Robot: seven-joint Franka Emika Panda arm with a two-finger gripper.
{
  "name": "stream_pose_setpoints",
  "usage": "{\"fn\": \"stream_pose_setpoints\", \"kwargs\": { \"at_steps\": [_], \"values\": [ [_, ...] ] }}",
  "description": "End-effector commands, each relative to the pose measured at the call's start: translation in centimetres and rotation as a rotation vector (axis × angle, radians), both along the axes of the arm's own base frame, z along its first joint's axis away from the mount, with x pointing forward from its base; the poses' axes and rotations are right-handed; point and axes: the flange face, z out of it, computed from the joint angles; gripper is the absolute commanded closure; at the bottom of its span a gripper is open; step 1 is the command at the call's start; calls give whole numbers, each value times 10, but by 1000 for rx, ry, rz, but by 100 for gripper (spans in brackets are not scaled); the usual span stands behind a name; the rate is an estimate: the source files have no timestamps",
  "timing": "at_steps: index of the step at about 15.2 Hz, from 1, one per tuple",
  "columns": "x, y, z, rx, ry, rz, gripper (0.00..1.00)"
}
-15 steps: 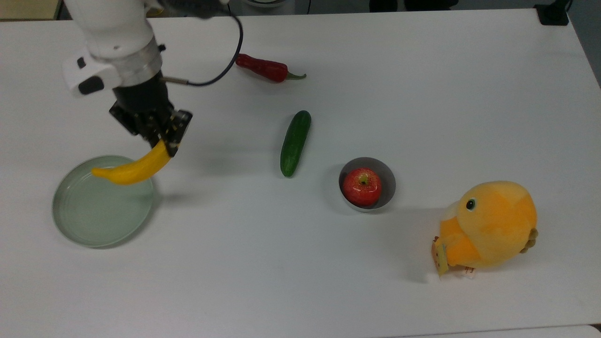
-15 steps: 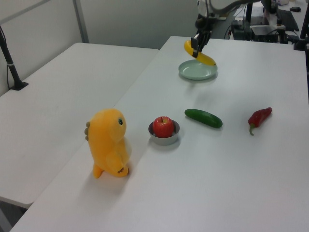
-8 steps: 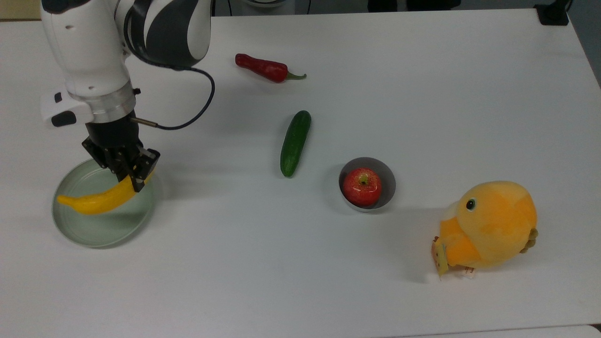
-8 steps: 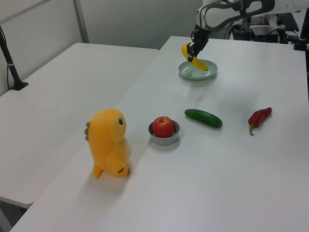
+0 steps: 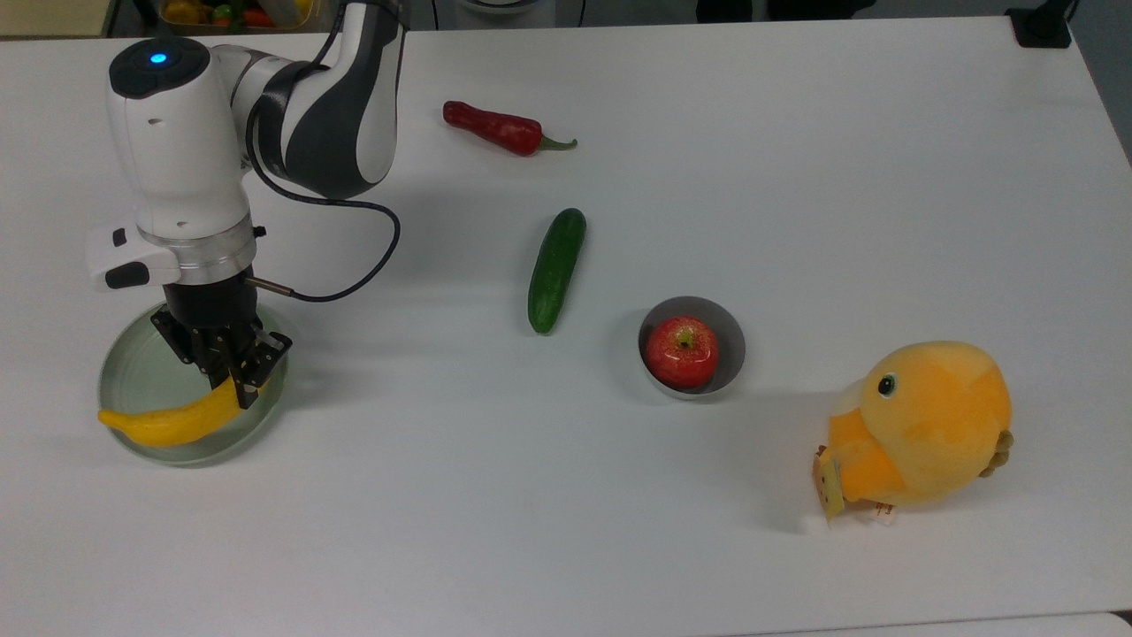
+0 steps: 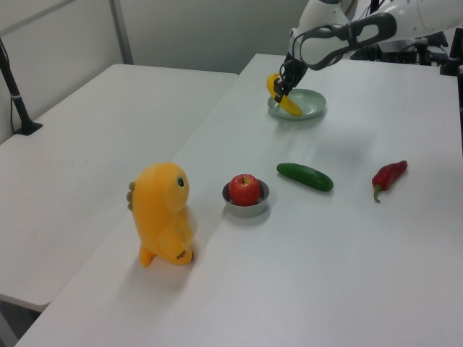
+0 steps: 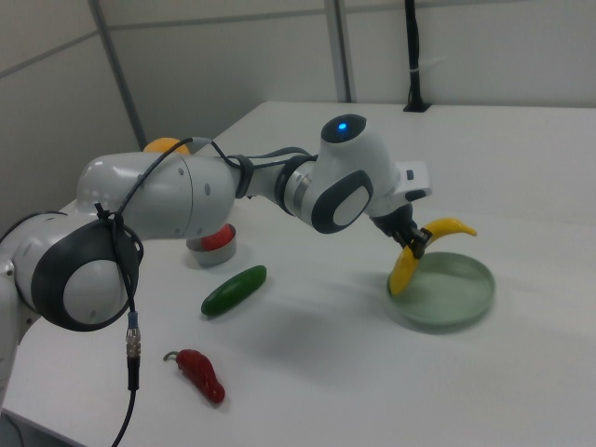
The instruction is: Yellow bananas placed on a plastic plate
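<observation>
White tabletop — at the top view's left, the black two-finger gripper pinches the middle of the curved bright-yellow banana over the round pale grey-green plastic plate, seemingly touching its near rim.

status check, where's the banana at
Gripper shut on the banana, near its middle. Banana over the plate, tilted, not yet released. Nothing in the way; cucumber well clear.
</observation>
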Motion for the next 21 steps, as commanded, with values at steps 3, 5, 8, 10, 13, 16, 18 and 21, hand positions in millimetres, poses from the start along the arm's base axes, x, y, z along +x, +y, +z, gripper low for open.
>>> {"fn": "stream_pose_setpoints", "kwargs": {
  "at_steps": [3,5,8,10,13,16,18,21],
  "values": [
    [2,-5,6,15,-22,-2,22],
    [0,-11,11,18,-28,-12,6],
    [-6,-11,22,20,-33,-14,0],
    [-11,-11,39,24,-42,-13,0],
    [-27,-7,76,54,-8,-7,0],
    [-48,1,116,97,81,15,0],
    [-65,5,149,125,122,29,0],
    [-96,17,195,169,189,55,0]
  ]
}}
